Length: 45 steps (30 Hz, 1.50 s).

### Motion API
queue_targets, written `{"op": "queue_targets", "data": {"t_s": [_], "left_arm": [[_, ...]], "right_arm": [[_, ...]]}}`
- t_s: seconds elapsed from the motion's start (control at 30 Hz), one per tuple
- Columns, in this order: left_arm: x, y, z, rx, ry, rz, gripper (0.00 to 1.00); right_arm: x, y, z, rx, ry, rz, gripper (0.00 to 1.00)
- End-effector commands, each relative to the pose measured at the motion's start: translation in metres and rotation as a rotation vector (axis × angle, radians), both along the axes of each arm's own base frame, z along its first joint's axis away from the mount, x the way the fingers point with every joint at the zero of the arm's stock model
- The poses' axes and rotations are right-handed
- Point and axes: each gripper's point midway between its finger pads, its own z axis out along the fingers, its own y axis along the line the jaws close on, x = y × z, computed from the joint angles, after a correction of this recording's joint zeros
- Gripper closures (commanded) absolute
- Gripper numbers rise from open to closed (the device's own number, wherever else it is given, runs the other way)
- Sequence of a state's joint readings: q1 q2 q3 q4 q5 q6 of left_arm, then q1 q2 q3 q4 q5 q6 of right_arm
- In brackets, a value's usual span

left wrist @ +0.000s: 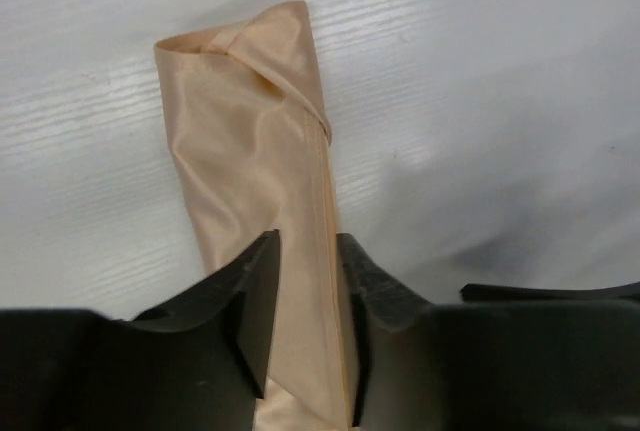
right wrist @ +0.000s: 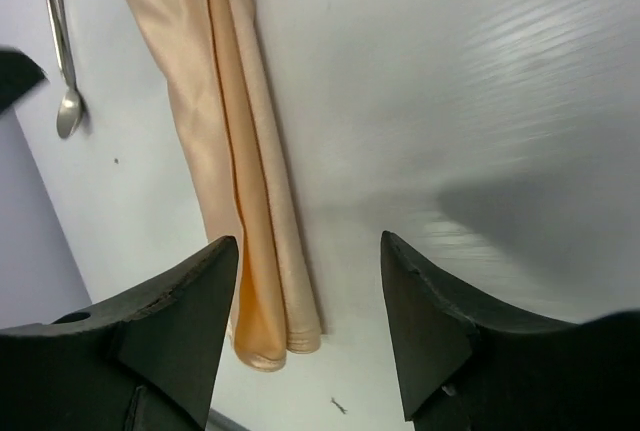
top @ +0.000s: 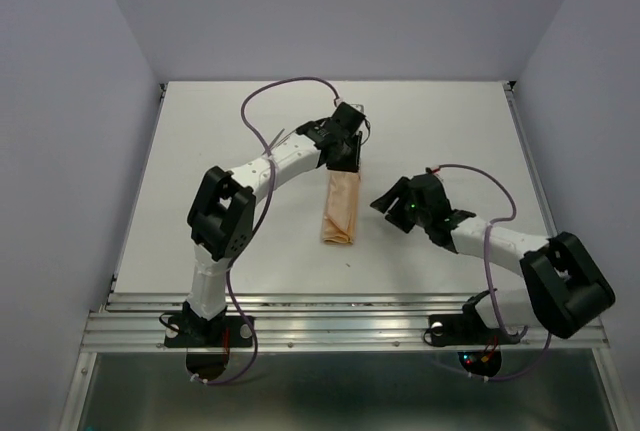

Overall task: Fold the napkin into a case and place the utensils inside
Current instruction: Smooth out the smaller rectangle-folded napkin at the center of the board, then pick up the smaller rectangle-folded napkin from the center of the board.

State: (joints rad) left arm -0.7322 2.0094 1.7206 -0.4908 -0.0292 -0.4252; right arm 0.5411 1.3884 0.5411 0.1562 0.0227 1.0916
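We judge folding done: napkin now narrow case [top: 340, 209], lying mid-surface [top: 450, 121]. Our left jaws part-open well above its far part, no clear pinch. Right jaws wide, empty, beside near end. Spoon [right wrist: 62, 61] outside case; insertion left.

The case [top: 340, 209] is plain peach-orange with a soft sheen, darker orange along its folds. The spoon [right wrist: 68, 111] is shiny silver, the table [top: 450, 131] white, the left arm [top: 290, 161] white with black joints.
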Motion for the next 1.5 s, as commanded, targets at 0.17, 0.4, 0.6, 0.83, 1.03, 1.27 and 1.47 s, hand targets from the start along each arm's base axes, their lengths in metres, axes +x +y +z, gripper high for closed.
{"op": "queue_targets", "data": {"t_s": [0.17, 0.4, 0.6, 0.83, 1.03, 1.27, 1.47], "left_arm": [[-0.029, 0.007, -0.011, 0.128, -0.019, 0.058, 0.26], [-0.053, -0.002, -0.036, 0.268, -0.031, 0.066, 0.26], [-0.068, -0.009, -0.051, 0.343, -0.042, 0.045, 0.32], [-0.074, -0.010, -0.070, 0.396, -0.031, 0.024, 0.43], [-0.072, -0.011, -0.081, 0.417, -0.029, 0.019, 0.51], [-0.068, -0.008, -0.090, 0.467, -0.042, 0.015, 0.56], [-0.065, -0.006, -0.091, 0.489, -0.054, -0.001, 1.00]], "right_arm": [[-0.004, -0.136, -0.004, -0.234, 0.016, -0.229, 0.34], [0.001, -0.154, 0.000, -0.260, 0.013, -0.254, 0.30], [0.004, -0.155, 0.004, -0.259, 0.004, -0.250, 0.30], [0.003, -0.154, 0.004, -0.257, 0.008, -0.244, 0.29], [0.003, -0.156, 0.002, -0.254, 0.012, -0.254, 0.29], [0.001, -0.156, 0.002, -0.253, 0.013, -0.255, 0.29], [0.000, -0.156, 0.001, -0.249, 0.014, -0.257, 0.29]]}}
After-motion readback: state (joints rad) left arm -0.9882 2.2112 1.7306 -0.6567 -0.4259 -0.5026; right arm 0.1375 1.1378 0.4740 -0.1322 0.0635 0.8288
